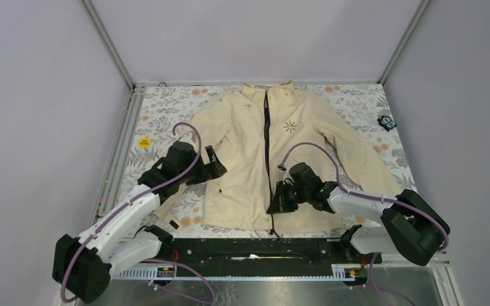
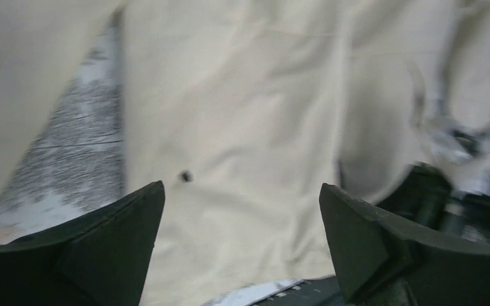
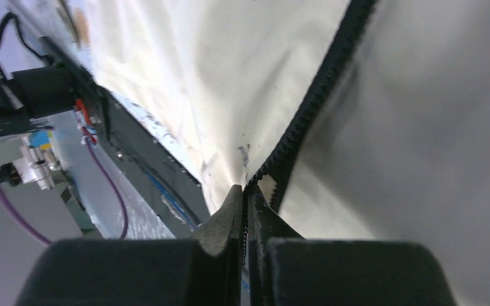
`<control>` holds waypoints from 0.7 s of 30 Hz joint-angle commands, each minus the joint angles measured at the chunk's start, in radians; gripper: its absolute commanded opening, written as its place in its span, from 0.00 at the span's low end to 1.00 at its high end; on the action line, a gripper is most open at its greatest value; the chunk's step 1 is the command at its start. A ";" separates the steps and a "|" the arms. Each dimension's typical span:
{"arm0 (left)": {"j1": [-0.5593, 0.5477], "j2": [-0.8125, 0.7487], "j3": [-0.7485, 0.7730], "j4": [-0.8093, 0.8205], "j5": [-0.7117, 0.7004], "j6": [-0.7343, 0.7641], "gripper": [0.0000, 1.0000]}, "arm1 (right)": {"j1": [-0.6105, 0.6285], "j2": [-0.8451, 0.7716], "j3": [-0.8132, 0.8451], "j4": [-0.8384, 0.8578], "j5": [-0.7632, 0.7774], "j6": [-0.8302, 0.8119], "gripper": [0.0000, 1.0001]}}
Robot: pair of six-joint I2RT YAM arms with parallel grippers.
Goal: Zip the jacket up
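Note the jacket (image 1: 255, 159) spread front-up on the flowered cloth (image 1: 166, 108), collar at 12 o'clock, hem at 6 by the arm bases, sleeves angled toward 8 and 4. Note the dark zipper (image 1: 267, 140) running down the middle. Cannot tell from these views how far up it is closed, nor where the slider sits.

Find the right gripper (image 3: 245, 197) at the hem, at 6 o'clock of the chest logo (image 1: 289, 126), jaws pressed almost together and pinching the bottom end of the zipper, teeth emerging from between the fingertips. Find the left gripper (image 2: 242, 191) at 9 o'clock of the zipper, over the front panel, jaws spread wide, holding nothing.

Likely trouble:
- Risks losing the hem: a thin pinch on a narrow tape end, apt to slip under an upward tug.
- Risks closing the left jaws on loose panel cloth instead of the pull, with no slider picked out.
- Risks bunching fabric ahead of the slider and jamming, given slack between the two grips.

Reads no brand name anywhere. Shows only a star-like mark for the logo, without letters. Shows dark print on a round yellow sticker (image 1: 143, 143) at 9 o'clock, too small to read.
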 commanded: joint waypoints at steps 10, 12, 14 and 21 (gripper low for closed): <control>-0.050 -0.002 -0.183 0.428 0.378 -0.290 0.84 | 0.052 0.169 -0.027 0.394 -0.133 0.191 0.15; -0.087 0.026 -0.164 0.374 0.354 -0.291 0.87 | 0.054 0.158 0.004 0.266 -0.087 0.131 0.24; -0.131 0.062 -0.158 0.361 0.356 -0.297 0.87 | 0.054 0.105 0.016 0.149 -0.012 0.088 0.39; -0.341 0.094 -0.191 0.413 0.198 -0.322 0.86 | 0.065 -0.070 0.034 -0.164 0.078 0.035 0.70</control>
